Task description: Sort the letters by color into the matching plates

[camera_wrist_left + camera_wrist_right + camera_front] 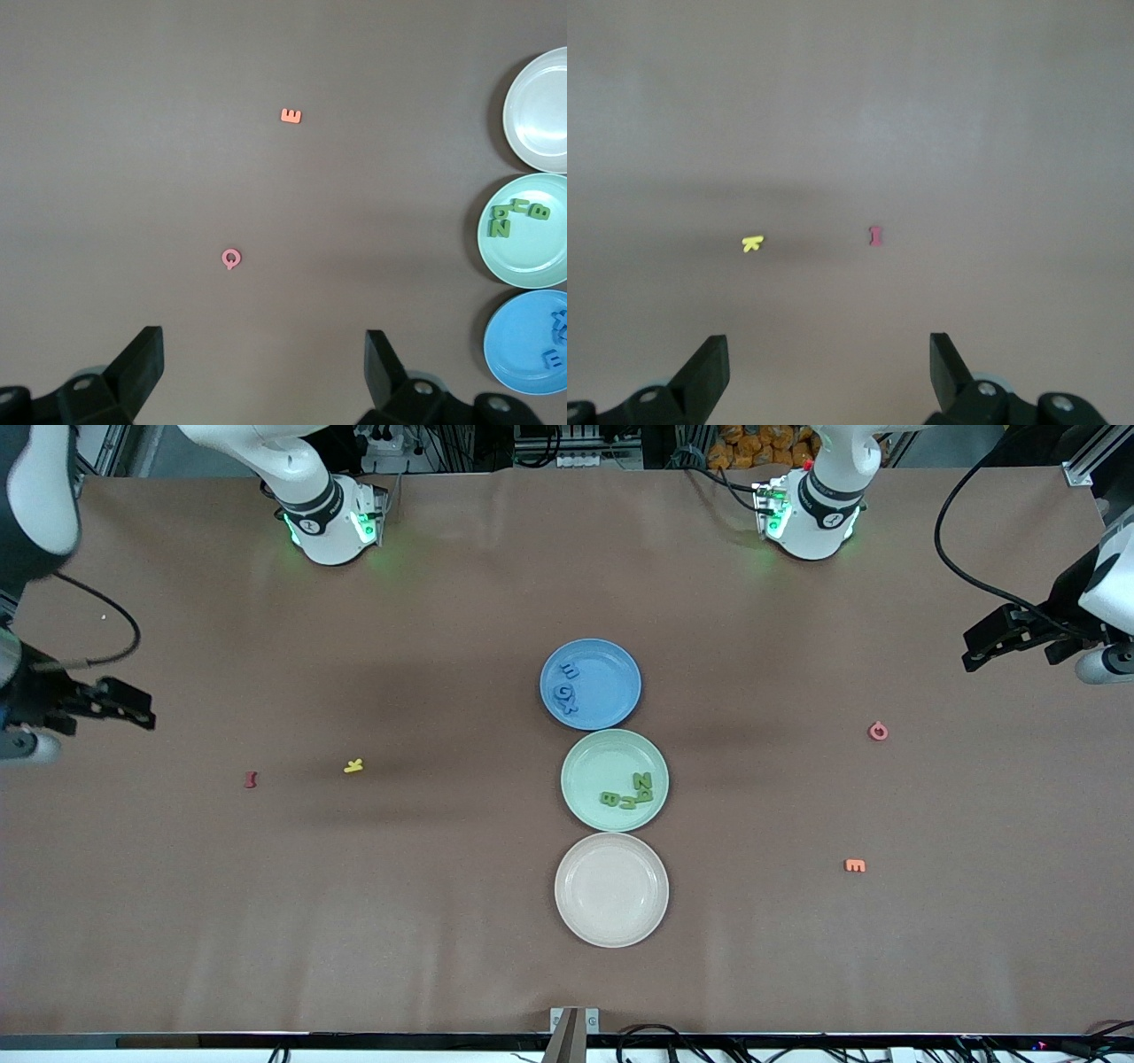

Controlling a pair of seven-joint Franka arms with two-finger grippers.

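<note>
The blue plate (611,682) holds blue letters (567,691). Beside it, nearer the camera, the green plate (594,766) holds green letters (631,793). A pink letter (877,732) and an orange letter (855,865) lie toward the left arm's end. A yellow letter (353,765) and a red letter (251,780) lie toward the right arm's end. My left gripper (982,648) hangs open and empty over the table edge at its end. My right gripper (142,707) hangs open and empty at the other end. The left arm waits while the right arm moves.
An empty cream plate (611,888) sits nearest the camera, in line with the other two plates. Brown table covering spreads around the loose letters. Black cables hang by both arms at the table's ends.
</note>
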